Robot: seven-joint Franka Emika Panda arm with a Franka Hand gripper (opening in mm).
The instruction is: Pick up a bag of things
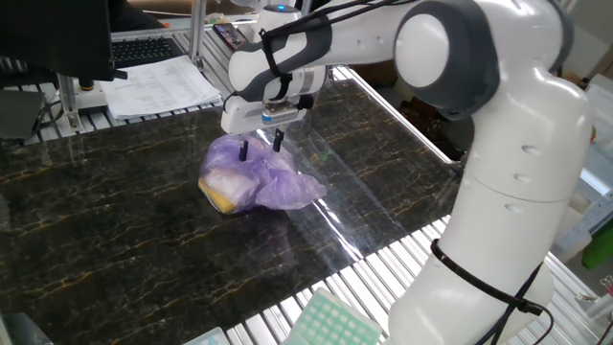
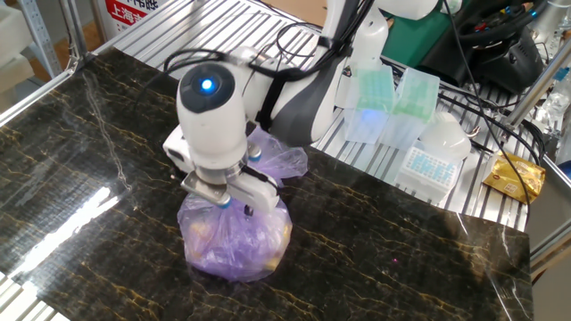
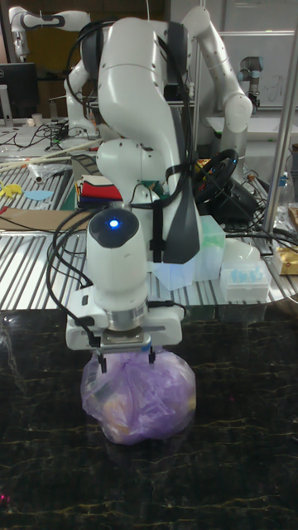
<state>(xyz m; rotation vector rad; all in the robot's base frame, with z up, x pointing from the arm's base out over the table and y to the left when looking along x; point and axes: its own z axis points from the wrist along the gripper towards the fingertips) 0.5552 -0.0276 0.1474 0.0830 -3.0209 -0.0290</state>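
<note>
The bag of things [image 1: 257, 180] is a wrinkly light-purple plastic bag lying on the dark marble table [image 1: 115, 230], with a yellow block showing at its lower left. In the other fixed view the bag [image 2: 236, 239] bulges under the wrist, and in the tall view the bag [image 3: 141, 399] sits right below the hand. My gripper [image 1: 261, 146] is open, its two black fingers straddling the bag's top and dipping onto the plastic. From the other side the gripper [image 2: 234, 204] presses into the bag's crown. The tall view shows the gripper [image 3: 127, 359] with fingers wide apart.
Papers [image 1: 158, 84] and a keyboard [image 1: 144, 46] lie beyond the table's far edge. Green tip boxes [image 2: 379, 100], a white tray [image 2: 433, 152] and a yellow packet [image 2: 516, 176] sit on the metal rails beside the table. A green rack [image 1: 330, 321] lies at the near edge.
</note>
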